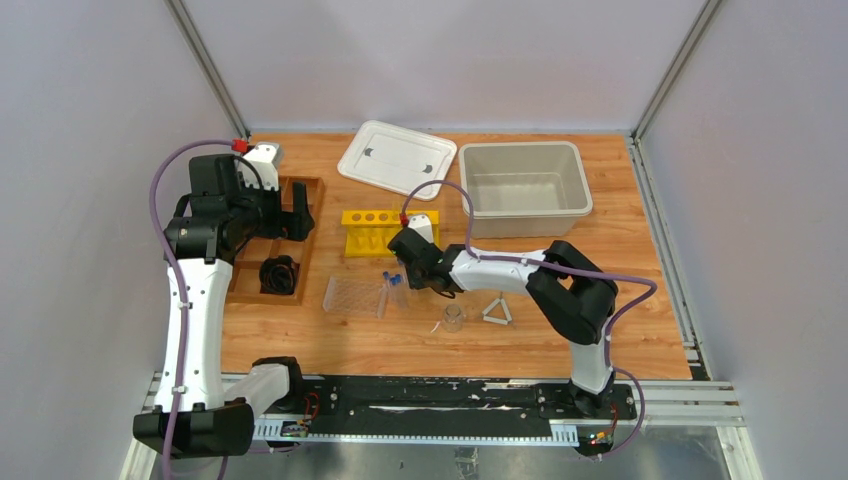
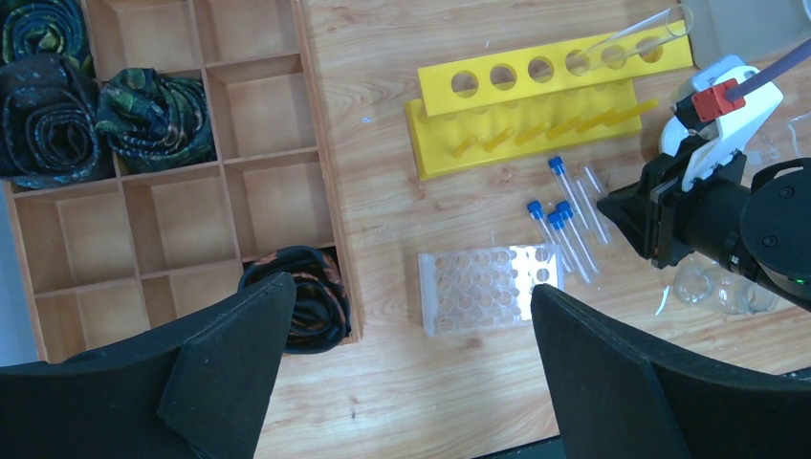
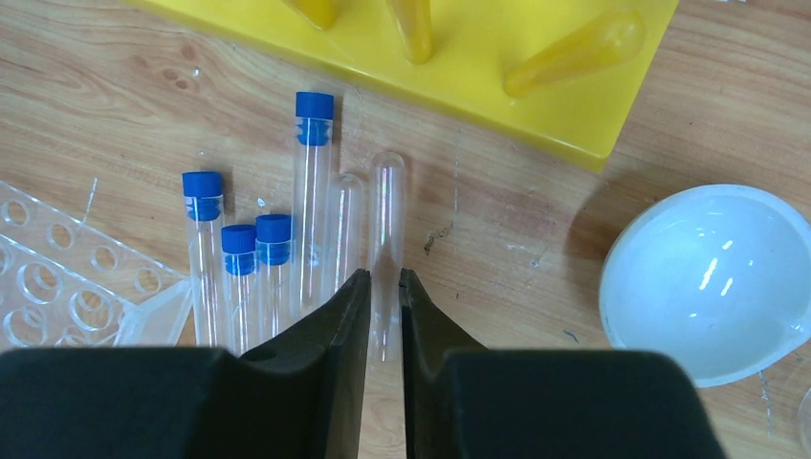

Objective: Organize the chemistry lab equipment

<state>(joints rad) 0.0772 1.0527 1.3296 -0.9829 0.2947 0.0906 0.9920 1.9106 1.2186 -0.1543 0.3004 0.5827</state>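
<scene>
Pinching the uncapped tube (image 3: pixel 385 201) between jaws of the right gripper (image 3: pixel 384 275), with the left gripper (image 2: pixel 411 292) spread wide, risking a slip that rolls it into blue-capped tubes (image 3: pixel 313 172) at nine o'clock.

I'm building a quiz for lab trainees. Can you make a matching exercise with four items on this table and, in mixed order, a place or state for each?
Items:
1. white lid
2. white triangle
3. yellow rack
4. clear plastic rack

Places or states:
A. just left of the blue-capped tubes
B. holds one tilted clear tube
C. right of the glass beaker
D. left of the grey tub

Pairs: 1-D, 2-C, 3-B, 4-A
</scene>
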